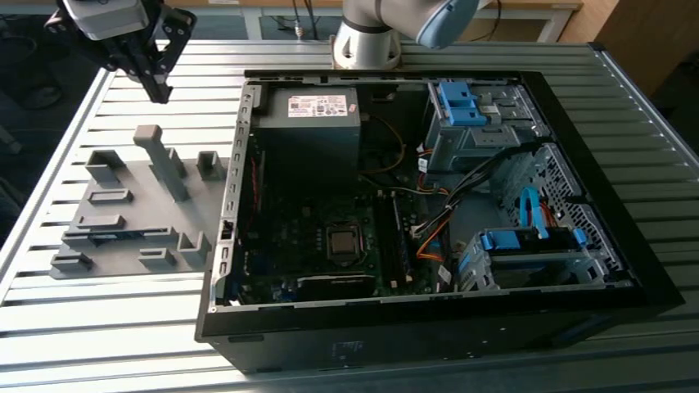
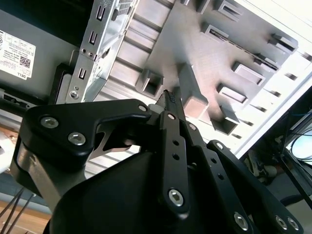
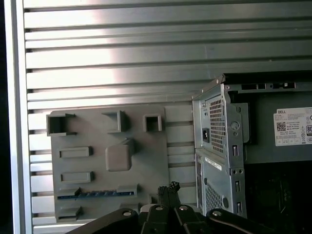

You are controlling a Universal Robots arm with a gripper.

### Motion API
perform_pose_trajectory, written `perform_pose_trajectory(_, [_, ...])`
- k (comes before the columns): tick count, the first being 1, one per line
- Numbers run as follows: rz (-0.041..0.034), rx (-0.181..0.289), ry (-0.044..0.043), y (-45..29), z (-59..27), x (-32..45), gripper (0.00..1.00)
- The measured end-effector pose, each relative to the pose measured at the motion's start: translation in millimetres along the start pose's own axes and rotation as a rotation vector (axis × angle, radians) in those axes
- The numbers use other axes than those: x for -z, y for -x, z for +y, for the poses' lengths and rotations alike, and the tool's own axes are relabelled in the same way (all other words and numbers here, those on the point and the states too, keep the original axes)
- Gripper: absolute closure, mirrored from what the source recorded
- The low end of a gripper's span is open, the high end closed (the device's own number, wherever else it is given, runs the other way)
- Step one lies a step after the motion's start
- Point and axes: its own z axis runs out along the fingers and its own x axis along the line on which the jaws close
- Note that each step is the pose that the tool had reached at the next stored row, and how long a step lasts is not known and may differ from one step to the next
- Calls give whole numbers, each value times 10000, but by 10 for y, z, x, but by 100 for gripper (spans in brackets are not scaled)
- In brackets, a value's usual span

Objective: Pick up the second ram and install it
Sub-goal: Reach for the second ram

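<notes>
Closest in, the gripper (image 2: 169, 96) has its fingers pressed together to a narrow point with nothing between them, and both wrist views show the tips meeting. Below it the grey tray (image 3: 146, 156) sits on the slatted table (image 3: 146, 48). The ram (image 3: 95, 194) stands on edge in a slot of that tray. Its long axis runs the same way as the table's slats, so only its thin blue-green top edge faces up.

Judging from the exterior view, the gripper hangs high above the tray, toward its side by the computer case, while the ram (image 1: 107, 237) lies toward the tray's nearer end. The two are well apart, and the line from tool to stick slants down across the tray.

The first wrist view draws the ram's edge as one clear line. The exterior view adds the gap in height and, farther off toward its right, the open computer case (image 1: 437, 327) with the motherboard (image 1: 284, 229) inside.
</notes>
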Motion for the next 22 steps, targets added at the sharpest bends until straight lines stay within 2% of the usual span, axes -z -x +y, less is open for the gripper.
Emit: perform_pose_trajectory(22, [0, 0, 0, -101, -8, -1, 89])
